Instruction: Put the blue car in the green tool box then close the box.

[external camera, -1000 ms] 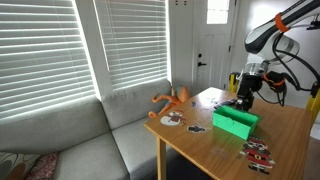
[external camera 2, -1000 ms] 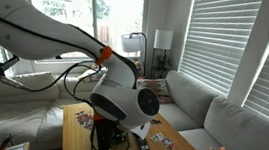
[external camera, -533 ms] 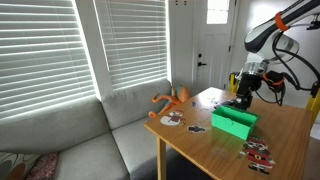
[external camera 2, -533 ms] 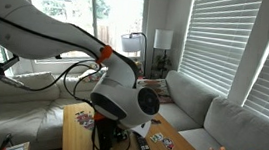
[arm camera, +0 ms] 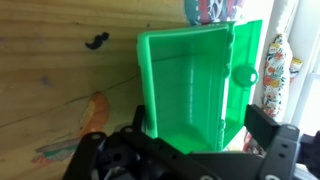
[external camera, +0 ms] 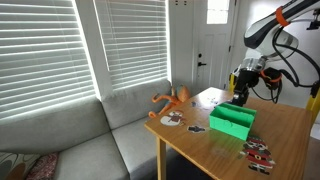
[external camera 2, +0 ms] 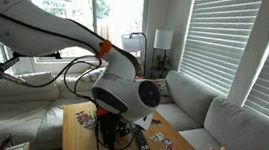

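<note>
The green tool box (arm camera: 190, 85) lies open on the wooden table, its lid (arm camera: 245, 70) swung to one side. The part of its inside that I can see looks empty. It also shows in an exterior view (external camera: 233, 121). My gripper (arm camera: 200, 128) is open and hangs above the box's near edge, holding nothing. In an exterior view it hovers a little above the box (external camera: 241, 96). I cannot make out the blue car in any view. In the exterior view from behind the robot, the arm (external camera 2: 123, 89) hides the box.
An orange toy (external camera: 172, 98), cards (external camera: 170, 118) and a small dark item (external camera: 197, 128) lie near the table's couch end. Red and white cards (external camera: 258, 152) sit at the front edge. A dark remote-like bar (external camera 2: 143, 144) lies on the table. A grey couch (external camera: 80, 140) flanks the table.
My gripper has risen from just over the green box to a little higher above it. The box has shifted slightly; the other things have not moved.
</note>
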Controlling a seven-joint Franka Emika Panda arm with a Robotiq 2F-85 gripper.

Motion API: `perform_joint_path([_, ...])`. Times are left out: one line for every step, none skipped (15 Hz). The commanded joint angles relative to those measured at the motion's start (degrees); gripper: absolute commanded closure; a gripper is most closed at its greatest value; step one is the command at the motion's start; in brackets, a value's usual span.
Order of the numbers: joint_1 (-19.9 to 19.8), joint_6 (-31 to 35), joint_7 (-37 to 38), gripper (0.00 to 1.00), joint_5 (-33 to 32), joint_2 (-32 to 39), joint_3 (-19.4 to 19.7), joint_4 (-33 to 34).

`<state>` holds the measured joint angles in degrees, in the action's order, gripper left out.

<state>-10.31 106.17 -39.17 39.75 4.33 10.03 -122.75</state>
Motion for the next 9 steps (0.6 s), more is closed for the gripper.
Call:
perform_joint_path([-0.2, -0.7, -1.1, 0.00, 1.3, -1.6, -0.6, 0.1])
perform_joint_path([-0.2, -0.8, -1.2, 0.00, 1.3, -1.8, -0.6, 0.1])
perform_joint_path([-0.1, -0.8, -1.2, 0.00, 1.4, -2.1, -0.7, 0.1])
perform_joint_path([0.0, -0.9, -1.4, 0.00, 1.5, -2.3, -0.8, 0.1])
perform_joint_path([0.0, -1.0, -1.4, 0.00, 1.5, -2.5, -0.8, 0.1])
perform_joint_path([0.1, -1.2, -1.5, 0.00, 1.6, -2.7, -0.9, 0.1])
perform_joint_path([0.1, -1.3, -1.6, 0.00, 1.7, -2.9, -0.9, 0.1])
perform_joint_path([0.2, -1.4, -1.6, 0.00, 1.7, -3.2, -1.0, 0.2])
perform_joint_path([0.2, -1.5, -1.5, 0.00, 1.8, -3.4, -1.0, 0.2])
